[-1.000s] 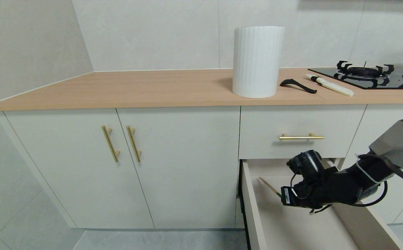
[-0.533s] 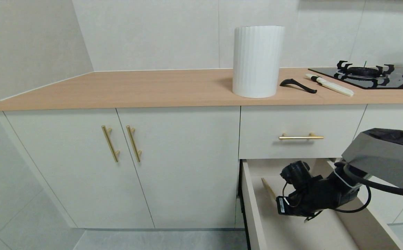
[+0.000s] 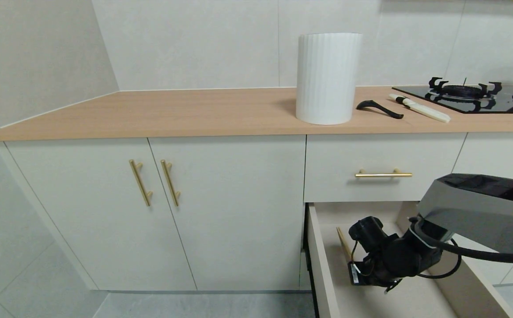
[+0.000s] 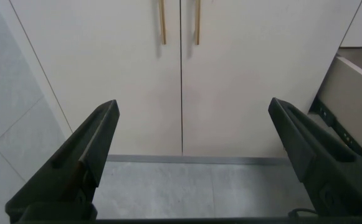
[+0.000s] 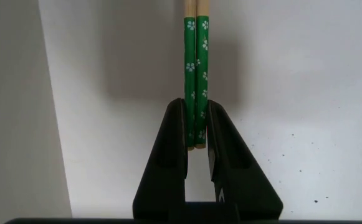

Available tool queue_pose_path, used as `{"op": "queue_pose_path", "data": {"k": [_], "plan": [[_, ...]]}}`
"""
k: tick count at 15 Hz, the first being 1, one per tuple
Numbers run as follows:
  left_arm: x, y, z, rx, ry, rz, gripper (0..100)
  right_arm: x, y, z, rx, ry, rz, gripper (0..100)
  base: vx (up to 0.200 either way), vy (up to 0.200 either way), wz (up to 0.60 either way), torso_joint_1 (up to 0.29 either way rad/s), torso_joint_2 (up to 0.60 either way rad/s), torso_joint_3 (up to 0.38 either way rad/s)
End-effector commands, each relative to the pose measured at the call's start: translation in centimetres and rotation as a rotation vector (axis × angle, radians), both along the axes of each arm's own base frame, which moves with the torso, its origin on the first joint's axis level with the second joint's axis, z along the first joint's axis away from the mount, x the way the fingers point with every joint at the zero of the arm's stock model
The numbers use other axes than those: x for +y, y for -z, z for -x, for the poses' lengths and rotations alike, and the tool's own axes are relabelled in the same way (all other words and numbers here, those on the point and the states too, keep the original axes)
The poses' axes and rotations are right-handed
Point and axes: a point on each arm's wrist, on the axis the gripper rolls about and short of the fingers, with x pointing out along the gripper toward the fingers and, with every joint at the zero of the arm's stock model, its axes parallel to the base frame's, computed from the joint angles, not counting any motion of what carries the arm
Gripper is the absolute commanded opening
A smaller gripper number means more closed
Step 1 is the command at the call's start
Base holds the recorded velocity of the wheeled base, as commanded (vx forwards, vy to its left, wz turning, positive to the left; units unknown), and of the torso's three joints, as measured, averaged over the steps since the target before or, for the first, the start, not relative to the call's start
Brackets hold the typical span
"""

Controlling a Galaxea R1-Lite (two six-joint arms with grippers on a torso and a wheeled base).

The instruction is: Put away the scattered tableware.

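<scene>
Right gripper [image 5: 196, 107] is pinching green-ended chopsticks [image 5: 196, 50] inside the open drawer [image 3: 322, 269] under the wooden countertop [image 3: 172, 112]; left gripper [image 4: 193, 121] is gaping wide.

Chopsticks [image 5: 196, 74], one pair; black curved utensil [image 3: 379, 109]; pale knife [image 3: 420, 108]
Chopsticks: bare wood, green ends printed with white flowers, side by side, green ends pinched in the right claw [image 5: 196, 109], low over the floor of the open drawer [image 3: 322, 265], lower right of the head view. Black curved utensil and pale knife: flat on the counter [image 3: 194, 112], upper right, near each other, not touching.
</scene>
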Motion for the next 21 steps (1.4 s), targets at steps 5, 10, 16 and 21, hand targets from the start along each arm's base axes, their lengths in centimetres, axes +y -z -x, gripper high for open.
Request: {"op": "queue_pose_path", "data": {"k": [5,10,16,21], "plan": [[0.0,0.0,0.0,0.0,-0.001,0.0,100,0.0,0.1,0.0,0.003,-0.002,0.002,0,0.0,0.0,0.0,0.0,0.0,0.0],[0.0,0.0,0.0,0.0,-0.001,0.0,100,0.0,0.1,0.0,0.003,0.0,0.001,100,0.0,0.0,0.0,0.0,0.0,0.0],[0.0,0.0,0.0,0.0,-0.001,0.0,100,-0.4,-2.0,0.4,-0.026,0.005,-0.013,100,0.0,0.0,0.0,0.0,0.0,0.0],[0.0,0.0,0.0,0.003,-0.001,0.0,100,-2.7,-12.7,3.3,-0.152,0.019,-0.076,100,0.0,0.0,0.0,0.0,0.0,0.0]]}}
